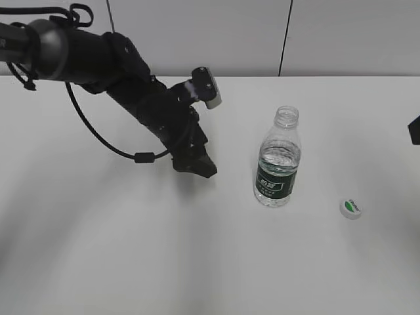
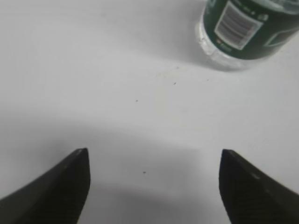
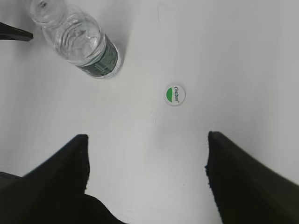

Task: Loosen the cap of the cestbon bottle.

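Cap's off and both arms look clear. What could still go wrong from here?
1. The cestbon bottle stands open and holds water; the left gripper is low on the table beside it, so a sideways sweep could probably tip it and spill.
2. The cap lies loose on the table, apart from the bottle, and the right gripper hangs open above that area; a descent could knock it away.

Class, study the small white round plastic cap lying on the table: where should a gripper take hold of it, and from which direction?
Grip the small white round plastic cap across its ribbed side wall, coming straight down from above. It lies flat on the white table, green mark up, apart from the clear plastic bottle, so only a top-down pinch probably fits. The open right gripper is nearest.
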Robot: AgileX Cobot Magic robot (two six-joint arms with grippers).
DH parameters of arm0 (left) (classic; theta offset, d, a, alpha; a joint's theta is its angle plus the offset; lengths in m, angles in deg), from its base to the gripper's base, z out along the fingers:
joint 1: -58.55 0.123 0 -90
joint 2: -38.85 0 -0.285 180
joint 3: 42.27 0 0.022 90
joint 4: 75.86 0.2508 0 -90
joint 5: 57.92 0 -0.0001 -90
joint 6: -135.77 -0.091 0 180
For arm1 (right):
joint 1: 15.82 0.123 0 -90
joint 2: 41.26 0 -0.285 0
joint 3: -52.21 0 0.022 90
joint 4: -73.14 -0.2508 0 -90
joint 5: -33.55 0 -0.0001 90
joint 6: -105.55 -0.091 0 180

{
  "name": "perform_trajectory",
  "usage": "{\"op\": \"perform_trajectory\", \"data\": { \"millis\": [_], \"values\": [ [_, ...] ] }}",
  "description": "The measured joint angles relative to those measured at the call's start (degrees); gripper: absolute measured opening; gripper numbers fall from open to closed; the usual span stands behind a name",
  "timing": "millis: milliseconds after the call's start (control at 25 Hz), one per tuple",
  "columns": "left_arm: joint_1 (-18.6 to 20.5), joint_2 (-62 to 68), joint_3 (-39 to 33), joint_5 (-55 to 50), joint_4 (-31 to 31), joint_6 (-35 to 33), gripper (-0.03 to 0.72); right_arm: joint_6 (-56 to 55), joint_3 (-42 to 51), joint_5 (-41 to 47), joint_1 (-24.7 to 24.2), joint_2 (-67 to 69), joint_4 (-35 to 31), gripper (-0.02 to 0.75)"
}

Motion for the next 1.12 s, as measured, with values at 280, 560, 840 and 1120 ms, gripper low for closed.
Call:
{"op": "perform_trajectory", "data": {
  "millis": [280,560,840,1120],
  "values": [
    [0.2,-3.5,0.0,-0.7,15.7,24.8,0.656,0.0,5.1,2.0,0.0,-9.7,0.0,0.590],
    [0.2,-6.2,0.0,-5.9,29.1,47.8,0.646,-1.5,10.4,5.0,0.0,-21.7,-0.1,0.590],
    [0.7,-11.0,-0.1,-7.7,34.0,63.8,0.630,-1.9,17.7,7.8,0.0,-34.1,-2.3,0.590],
    [1.8,-19.1,-2.4,-8.5,34.8,71.0,0.605,-4.0,20.4,10.2,0.0,-45.4,-2.4,0.590]
  ]
}}
